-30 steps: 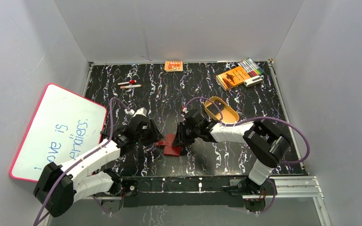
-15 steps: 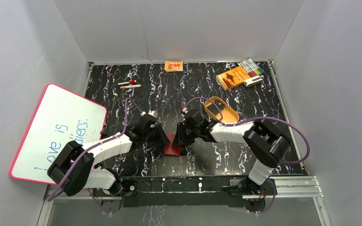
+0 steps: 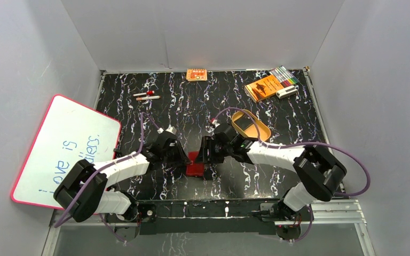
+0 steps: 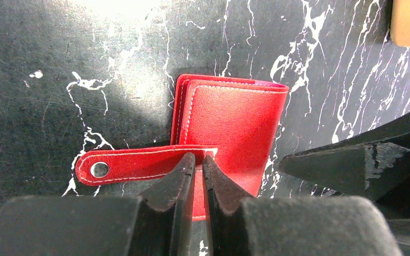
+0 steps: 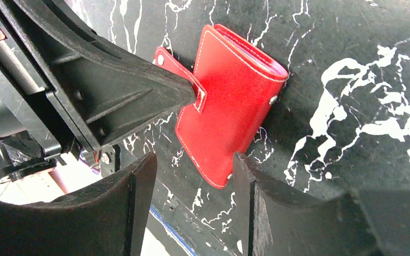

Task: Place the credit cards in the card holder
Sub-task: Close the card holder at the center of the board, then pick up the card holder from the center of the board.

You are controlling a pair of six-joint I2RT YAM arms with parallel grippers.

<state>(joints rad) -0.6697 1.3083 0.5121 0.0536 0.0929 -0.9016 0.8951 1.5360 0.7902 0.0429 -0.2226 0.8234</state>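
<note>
Card holder [image 4: 235, 122] on black marbled table [image 3: 192, 101], grey walls [image 3: 203, 32]; left gripper [image 4: 198, 158] pinching tab [image 4: 133, 162], right gripper [image 5: 192, 160] spread.

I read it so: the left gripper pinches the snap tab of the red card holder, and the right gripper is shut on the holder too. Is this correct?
No. The right gripper is open, its fingers spread apart near the card holder, as the right wrist view shows. The left gripper does pinch the snap tab.
</note>
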